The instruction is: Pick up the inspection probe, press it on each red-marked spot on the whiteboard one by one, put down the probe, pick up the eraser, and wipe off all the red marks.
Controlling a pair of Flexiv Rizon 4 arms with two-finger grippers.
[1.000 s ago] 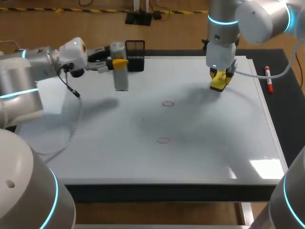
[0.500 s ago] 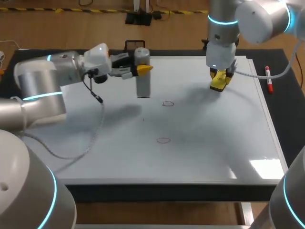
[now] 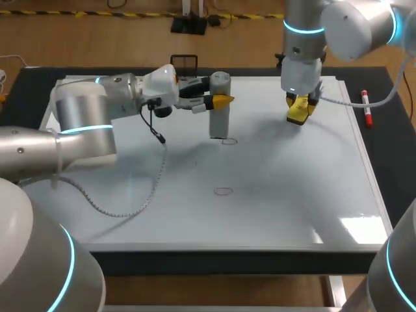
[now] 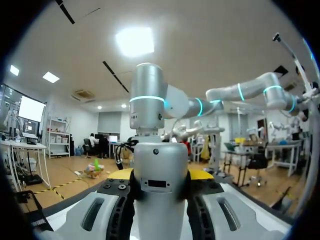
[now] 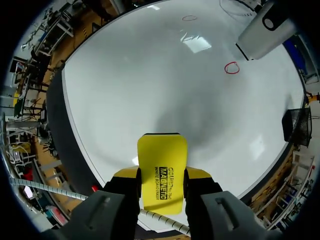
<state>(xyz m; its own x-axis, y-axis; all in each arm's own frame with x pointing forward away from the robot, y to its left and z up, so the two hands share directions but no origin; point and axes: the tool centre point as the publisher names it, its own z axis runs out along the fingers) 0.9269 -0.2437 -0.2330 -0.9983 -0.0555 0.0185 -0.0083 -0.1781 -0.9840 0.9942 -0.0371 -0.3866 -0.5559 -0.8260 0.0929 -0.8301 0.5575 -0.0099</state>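
Two clamped: left end effector (image 3: 221,101) pinches upright probe (image 3: 220,123); right end effector (image 3: 299,110) pinches eraser (image 5: 162,170).

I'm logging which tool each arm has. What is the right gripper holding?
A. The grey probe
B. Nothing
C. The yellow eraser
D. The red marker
C: the yellow eraser sits clamped between the fingers of the right gripper, while the grey probe is in the left gripper.
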